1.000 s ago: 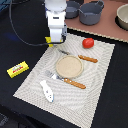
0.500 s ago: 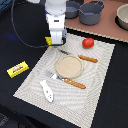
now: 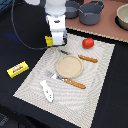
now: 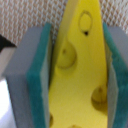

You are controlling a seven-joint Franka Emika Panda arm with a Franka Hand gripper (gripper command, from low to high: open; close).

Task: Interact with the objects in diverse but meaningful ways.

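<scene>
In the wrist view a yellow holed cheese wedge (image 4: 80,70) fills the space between my green-padded fingers (image 4: 42,75), which press on both its sides. In the exterior view my gripper (image 3: 56,42) hangs over the far left corner of the woven mat (image 3: 102,80), with a bit of the yellow cheese wedge (image 3: 49,40) showing at its side. The red tomato (image 3: 88,43) lies on the mat toward the exterior view's right of the gripper. A white fish-shaped piece (image 3: 47,90) rests near the mat's front. A flat yellow labelled box (image 3: 17,69) lies off the mat on the black surface.
A tan round plate (image 3: 69,66) sits mid-mat with wooden-handled cutlery (image 3: 75,83) in front of it and another piece (image 3: 88,59) behind. Grey pots (image 3: 91,13) and a bowl (image 3: 122,16) stand on the brown surface at the back. A black cable (image 3: 20,37) loops beside the arm.
The gripper stays over the mat's far left corner, holding the cheese; it has barely shifted. Nothing else has moved.
</scene>
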